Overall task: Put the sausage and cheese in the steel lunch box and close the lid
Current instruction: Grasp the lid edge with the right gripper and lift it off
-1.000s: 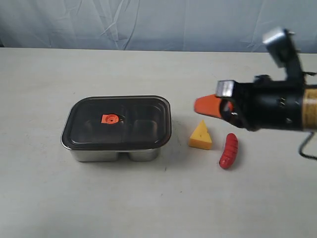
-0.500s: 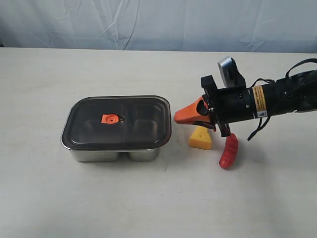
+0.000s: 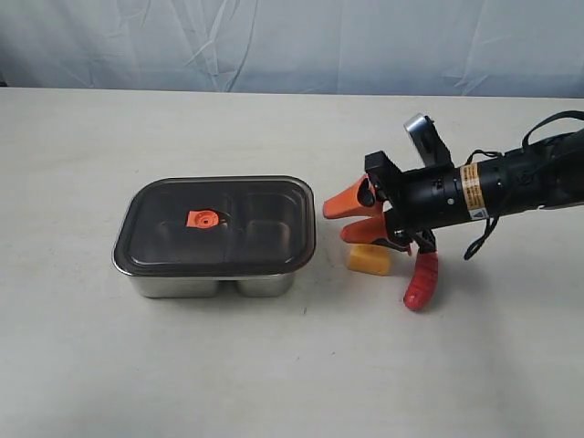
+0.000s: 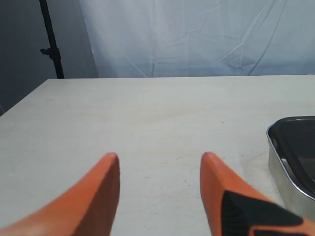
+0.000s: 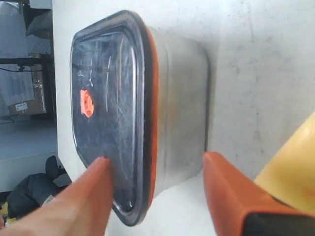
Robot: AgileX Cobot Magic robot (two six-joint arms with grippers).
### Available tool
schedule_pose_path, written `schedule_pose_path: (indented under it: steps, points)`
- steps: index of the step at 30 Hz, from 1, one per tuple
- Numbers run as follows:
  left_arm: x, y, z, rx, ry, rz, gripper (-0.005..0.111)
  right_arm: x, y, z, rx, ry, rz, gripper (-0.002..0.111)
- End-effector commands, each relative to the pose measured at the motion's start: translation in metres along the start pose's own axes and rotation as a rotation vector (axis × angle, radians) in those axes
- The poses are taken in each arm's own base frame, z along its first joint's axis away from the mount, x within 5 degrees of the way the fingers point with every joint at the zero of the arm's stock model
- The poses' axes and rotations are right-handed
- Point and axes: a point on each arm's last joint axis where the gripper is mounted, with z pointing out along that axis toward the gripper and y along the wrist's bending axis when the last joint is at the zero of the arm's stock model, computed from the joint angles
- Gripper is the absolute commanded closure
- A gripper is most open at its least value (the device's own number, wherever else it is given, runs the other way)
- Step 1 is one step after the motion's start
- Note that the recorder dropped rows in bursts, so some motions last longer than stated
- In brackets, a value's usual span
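The right gripper, jaws open, hangs directly over the cheese, with its tips pointing toward the box, on which the lid sits. The sausage lies on the bench just beside the cheese, on the side away from the box. The left gripper, jaws open and empty, hovers over the bench near a box corner.
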Motion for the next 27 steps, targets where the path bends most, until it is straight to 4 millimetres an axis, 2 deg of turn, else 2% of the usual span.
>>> schedule_pose_path:
  steps: [1,4,10,12,14,19,27]
  points:
    - [-0.001,0.000,0.000,-0.005,-0.017,0.000,0.058,0.001,0.008,0.011,-0.005,-0.018,0.018,0.068]
    - [-0.001,0.000,0.000,-0.005,-0.017,0.000,0.058,0.004,0.011,0.020,0.028,-0.023,0.011,0.075]
    - [-0.001,0.000,0.000,-0.005,-0.017,0.000,0.058,0.008,0.014,0.028,0.048,-0.020,0.002,0.066]
    - [-0.001,0.000,0.000,-0.005,-0.017,0.000,0.058,0.008,0.014,0.028,0.049,-0.021,0.002,0.067]
    - [-0.001,0.000,0.000,-0.005,-0.017,0.000,0.058,0.008,0.013,0.028,0.056,-0.024,0.002,0.074]
    - [-0.001,0.000,0.000,-0.005,-0.017,0.000,0.058,0.008,0.013,0.028,0.056,-0.024,0.002,0.109]
    - [-0.001,0.000,0.000,-0.005,-0.017,0.000,0.058,0.011,0.022,0.027,-0.010,0.010,-0.008,0.108]
